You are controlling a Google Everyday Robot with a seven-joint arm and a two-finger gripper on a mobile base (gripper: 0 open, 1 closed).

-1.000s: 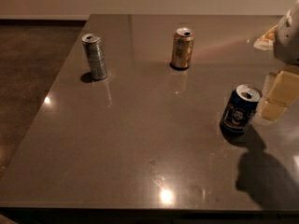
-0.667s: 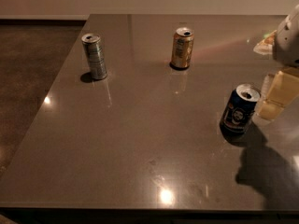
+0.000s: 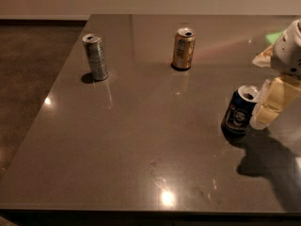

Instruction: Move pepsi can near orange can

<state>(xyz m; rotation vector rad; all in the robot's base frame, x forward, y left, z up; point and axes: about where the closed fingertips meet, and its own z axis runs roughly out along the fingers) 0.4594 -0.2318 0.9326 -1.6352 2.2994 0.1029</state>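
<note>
Dark blue pepsi can (image 3: 240, 111) leans at 4 o'clock on the grey table (image 3: 141, 140). Cream gripper (image 3: 265, 112) touches its 3 o'clock side; open or clamped, can't tell. Risk: a one-sided push topples it short of the orange-gold can (image 3: 183, 48) at its 11 o'clock.

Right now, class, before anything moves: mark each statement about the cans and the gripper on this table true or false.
1. Three cans stand on the table. True.
2. The pepsi can stands right beside the orange can. False: they are well apart, with the pepsi can nearer the camera.
3. The gripper is at the right of the view, next to the pepsi can. True.
4. The silver-grey can lies on its side. False: it stands upright at the far left.
</note>
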